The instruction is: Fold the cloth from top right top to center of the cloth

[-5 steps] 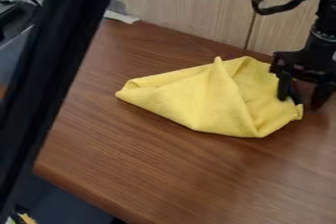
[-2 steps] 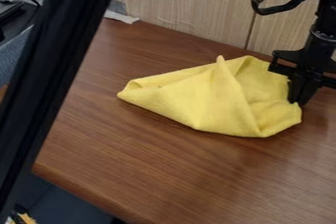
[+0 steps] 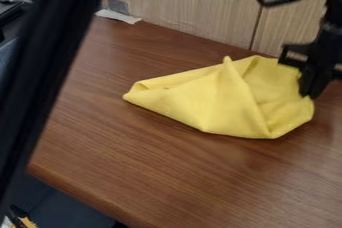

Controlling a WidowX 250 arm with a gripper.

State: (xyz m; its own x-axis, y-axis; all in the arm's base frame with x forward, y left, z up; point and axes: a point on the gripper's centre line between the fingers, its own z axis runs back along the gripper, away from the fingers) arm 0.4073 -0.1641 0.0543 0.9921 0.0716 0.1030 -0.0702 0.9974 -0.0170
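- Cloth [image 3: 194,99], yellow, is lying on the brown wooden surface [image 3: 167,182], which is the biggest thing here; its rounded corner is at the lower left, and it goes up to the wall.
- Black robot arm [image 3: 50,47] makes a thick slanted band along the left side, passes over the top edge, and comes down at the upper right.
- Light wooden wall [image 3: 187,9] stands behind the surface, and one dark seam runs down in it, above the right part of the cloth.
- The cloth lies from the middle to the right side of the surface, partly folded. Its left end is narrow, with a small turned fold. Near the middle of its upper edge one fold rises to a peak, and from this peak a crease goes down to the lower edge, at the right. The right part is wider and looks loose and a little hollow.
- The claw [image 3: 314,92] hangs at the right end of the cloth and touches it. Its fingers are narrow, close together, and they hold the cloth at its right edge.
- A pale flat strip [image 3: 119,16] lies at the far left of the surface, near the wall.
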